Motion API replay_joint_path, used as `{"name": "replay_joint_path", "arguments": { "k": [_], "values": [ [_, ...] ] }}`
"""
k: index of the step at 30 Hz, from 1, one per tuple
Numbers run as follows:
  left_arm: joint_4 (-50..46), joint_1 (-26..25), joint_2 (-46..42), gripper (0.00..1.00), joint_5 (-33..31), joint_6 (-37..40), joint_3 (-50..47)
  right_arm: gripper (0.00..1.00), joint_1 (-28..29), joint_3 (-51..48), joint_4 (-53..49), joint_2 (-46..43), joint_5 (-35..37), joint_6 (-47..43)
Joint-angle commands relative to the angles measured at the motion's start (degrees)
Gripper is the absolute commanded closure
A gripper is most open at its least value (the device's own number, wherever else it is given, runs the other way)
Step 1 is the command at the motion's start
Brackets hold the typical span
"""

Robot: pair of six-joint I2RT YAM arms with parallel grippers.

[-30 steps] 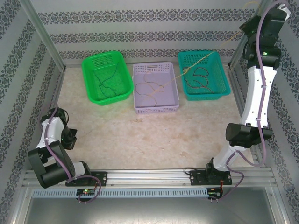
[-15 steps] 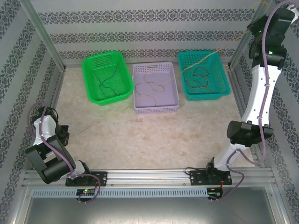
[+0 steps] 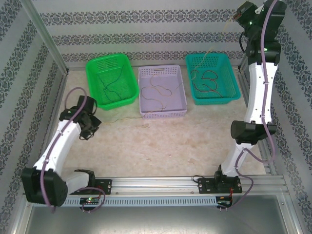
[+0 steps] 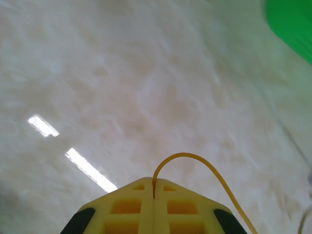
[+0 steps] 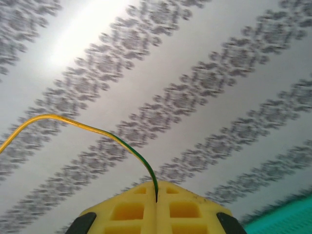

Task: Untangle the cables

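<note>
A thin yellow cable (image 4: 195, 158) arcs out of my left gripper (image 4: 154, 187), whose jaws are shut on its end just above the table. From above, that left gripper (image 3: 91, 127) sits near the green basket's front left corner, and the yellow cable (image 3: 119, 118) trails toward the purple basket. My right gripper (image 3: 237, 16) is raised high at the back right, shut on a yellow-and-green cable (image 5: 73, 122) that hangs down (image 3: 224, 30) into the teal basket. Dark cables lie in the green basket (image 3: 109, 85), the purple basket (image 3: 158, 90) and the teal basket (image 3: 207, 80).
Three baskets stand in a row at the back: green basket (image 3: 93, 68), purple basket (image 3: 183, 105), teal basket (image 3: 235, 83). Patterned walls and metal posts close the cell on three sides. The marble tabletop (image 3: 161, 141) spreads in front of the baskets.
My left arm has swung from the near left corner up toward the green basket. My right gripper has moved higher and to the left, and the cable between the arms hangs slacker.
</note>
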Motion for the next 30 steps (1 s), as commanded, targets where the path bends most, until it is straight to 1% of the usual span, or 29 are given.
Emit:
{"name": "replay_joint_path", "arguments": {
  "k": [1,3,4,6,8,9,12,16,19,21,24,26,30],
  "values": [
    [2.44,-7.44,-5.66,1.00,0.29,-2.83,2.21,1.00,1.57,6.12,7.33,3.06,-6.15,6.05],
    [7.92,-12.74,-7.77,1.00,1.54,-3.16,4.53,1.00,2.72,9.43,9.72,4.92,-7.13,7.43],
    [10.65,-14.54,-7.75,1.00,2.55,-2.64,5.75,1.00,3.20,10.20,11.19,5.46,-7.35,8.02],
    [17.57,-17.27,-5.52,1.00,7.91,-0.49,9.16,1.00,4.22,10.53,15.37,6.27,-8.17,8.77],
    [23.28,-19.56,-1.34,1.00,13.28,1.82,13.48,1.00,5.50,10.46,18.64,6.96,-8.70,7.76],
    [24.07,-20.85,1.78,1.00,15.00,3.06,16.84,1.00,5.97,10.31,20.71,7.56,-9.15,7.89],
    [23.78,-24.01,11.66,1.00,17.05,6.11,27.11,1.00,6.99,10.32,25.96,9.69,-10.53,9.64],
    [26.00,-25.01,21.33,1.00,17.18,6.55,35.39,1.00,8.13,10.82,28.86,12.29,-11.12,11.06],
    [22.36,-24.99,27.86,1.00,14.76,8.36,42.78,1.00,8.83,10.76,27.80,13.09,-11.82,10.64],
    [21.43,-25.03,31.07,1.00,13.82,9.36,45.60,1.00,9.50,10.04,26.90,13.08,-12.77,9.86],
    [20.38,-25.02,34.30,1.00,13.13,10.67,47.85,1.00,10.62,8.33,25.66,12.52,-13.78,8.27],
    [17.42,-25.02,36.48,1.00,11.65,11.80,50.34,1.00,11.59,6.85,25.00,11.57,-14.07,6.63],
    [16.58,-24.94,36.68,1.00,9.39,12.65,49.62,1.00,13.56,3.28,24.70,9.17,-13.32,4.04]
  ]
}}
